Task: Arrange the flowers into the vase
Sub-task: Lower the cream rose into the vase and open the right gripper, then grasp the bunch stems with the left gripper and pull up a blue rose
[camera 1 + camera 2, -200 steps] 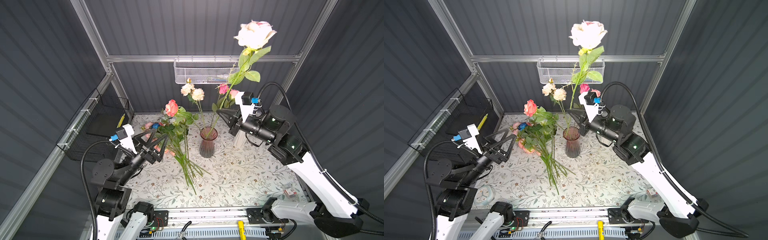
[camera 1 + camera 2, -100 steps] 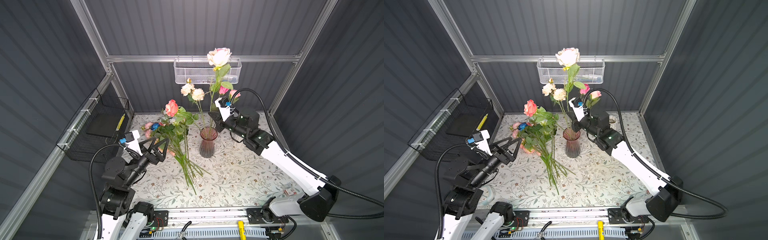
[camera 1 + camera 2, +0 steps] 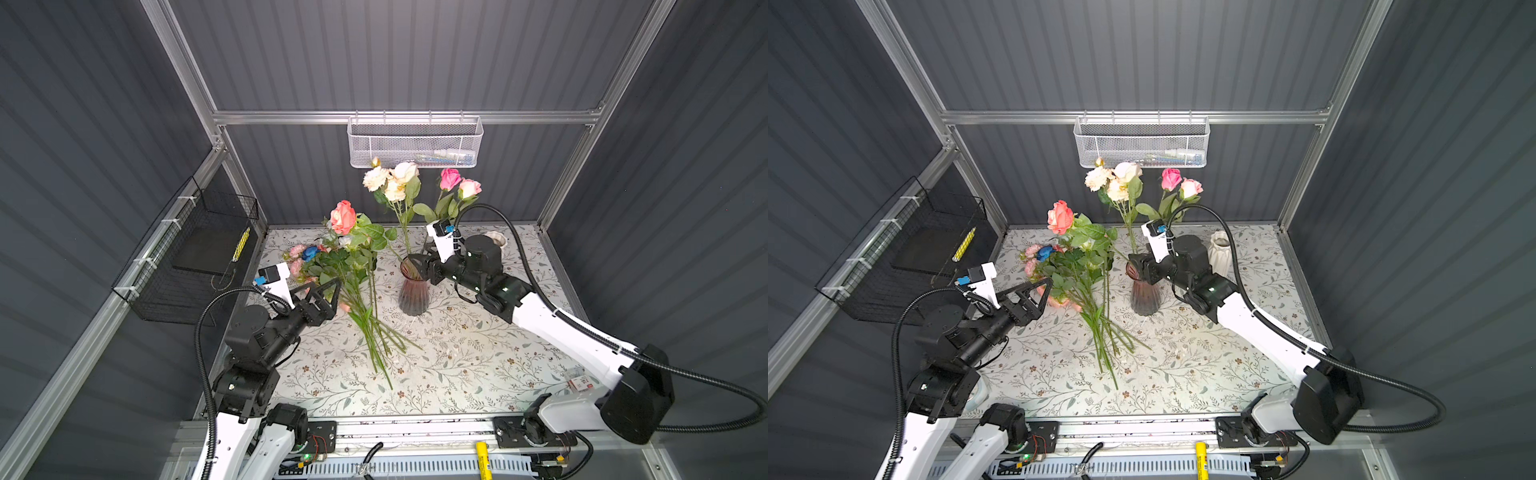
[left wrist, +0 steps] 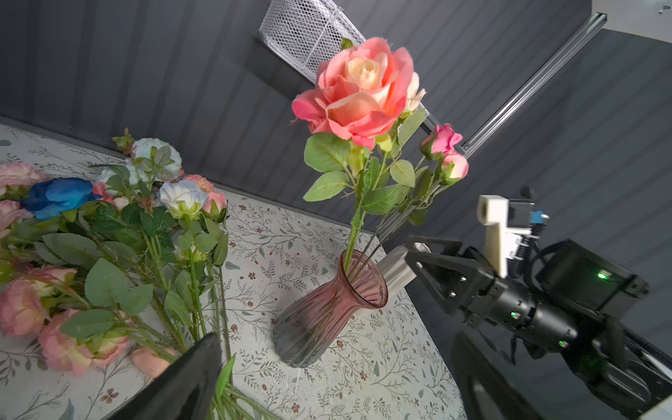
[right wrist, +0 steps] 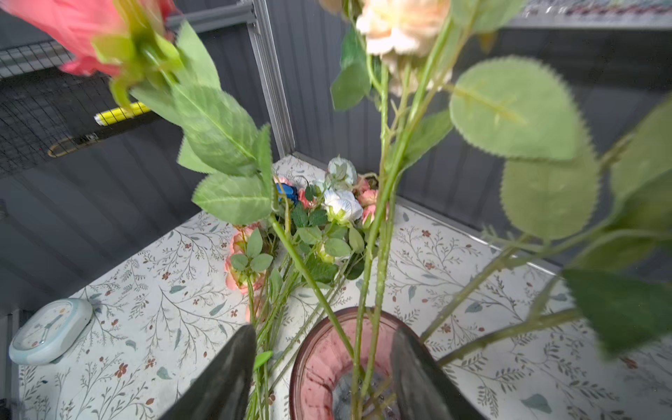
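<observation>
Cream rose now in the vase; right hand released.

Versus a second ago, the cream rose (image 3: 405,172), then held high, stands in the pink glass vase (image 3: 412,295) with the other flowers (image 3: 451,180). The right hand (image 3: 415,266) has dropped to the rim, directly over the vase mouth, jaws parted around the stems, clamping nothing. The left hand (image 3: 326,291) sits lower, jaws spread wide, empty. We note a floral-print worktop (image 3: 457,365), grey ribbed walls (image 3: 415,62) and a white mesh basket (image 3: 415,143) on the back rail. The loose bunch (image 3: 353,266) lies just beyond the left hand's fingertips.
</observation>
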Tool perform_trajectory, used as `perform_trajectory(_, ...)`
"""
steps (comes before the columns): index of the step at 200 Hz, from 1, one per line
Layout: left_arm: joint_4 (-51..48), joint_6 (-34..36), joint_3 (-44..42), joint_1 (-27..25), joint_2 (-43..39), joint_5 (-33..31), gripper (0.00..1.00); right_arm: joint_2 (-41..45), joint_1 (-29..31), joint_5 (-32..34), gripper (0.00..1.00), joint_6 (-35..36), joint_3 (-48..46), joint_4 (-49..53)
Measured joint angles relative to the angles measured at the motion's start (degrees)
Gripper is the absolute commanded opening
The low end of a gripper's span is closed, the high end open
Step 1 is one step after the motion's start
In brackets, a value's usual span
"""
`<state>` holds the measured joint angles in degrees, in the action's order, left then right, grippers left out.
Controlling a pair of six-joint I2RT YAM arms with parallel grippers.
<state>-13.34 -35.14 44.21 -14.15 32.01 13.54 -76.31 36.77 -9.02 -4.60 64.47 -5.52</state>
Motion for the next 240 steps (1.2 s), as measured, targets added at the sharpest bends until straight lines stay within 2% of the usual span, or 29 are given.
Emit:
perform_trajectory(57,0.59,-1.86,-4.66,0.00,6.84,-1.70,0.85,14.84,0.00,-5.22,0.68,-7.02,-7.39,-4.35)
perform_trajectory(95,7.63,-2.80,-8.83,0.00,20.39,-0.07,0.56,23.45,0.02,-7.50,0.67,-10.05,-12.28,-5.09)
perform_trajectory(135,15.37,-4.48,-10.97,0.00,34.69,1.09,0.37,27.63,0.02,-7.67,0.66,-11.32,-14.29,-4.85)
perform_trajectory(192,23.32,-4.09,-6.97,0.00,48.46,-0.17,0.29,29.07,0.02,-7.65,0.66,-11.50,-14.67,-4.09)
perform_trajectory(240,24.13,-3.41,-4.59,0.11,52.74,-5.29,0.31,29.88,0.02,-7.48,0.66,-11.47,-15.82,-3.48)
